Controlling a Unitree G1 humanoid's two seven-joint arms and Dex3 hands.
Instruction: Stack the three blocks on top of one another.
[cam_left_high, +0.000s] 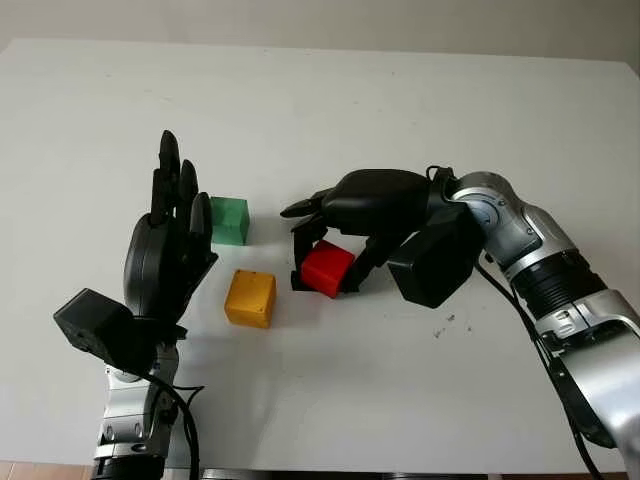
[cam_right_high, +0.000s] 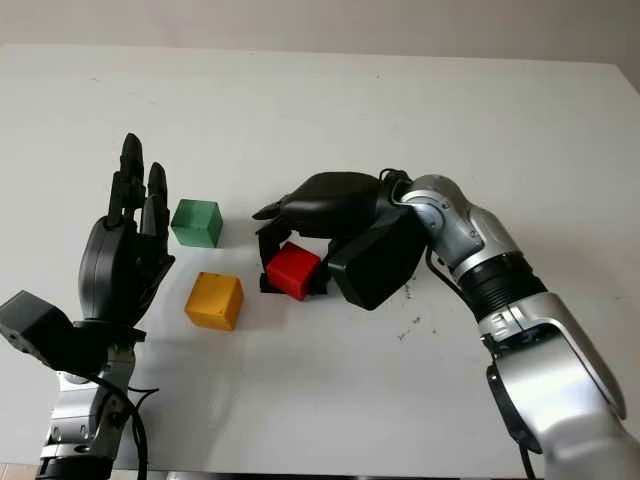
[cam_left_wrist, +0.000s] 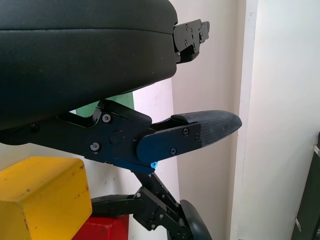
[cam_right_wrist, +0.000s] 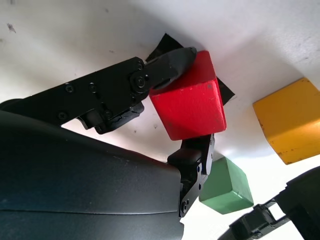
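The thumb and one finger of the right hand (cam_left_high: 330, 262) clamp the red block (cam_left_high: 327, 268), while the left hand (cam_left_high: 168, 255) stands open beside the yellow block (cam_left_high: 249, 298) and green block (cam_left_high: 229, 220).

We see red block (cam_left_high: 327, 268), yellow block (cam_left_high: 250, 298), green block (cam_left_high: 229, 220), white table (cam_left_high: 350, 100), black hands, silver arms.

Red block (cam_left_high: 327, 268) tilted, pinched in the right hand's (cam_left_high: 335, 250) fingers near the white table's (cam_left_high: 400, 120) middle. Yellow block (cam_left_high: 250, 298) flat on the table just left of it, toward the near edge. Green block (cam_left_high: 229, 220) flat, just behind yellow, apart.
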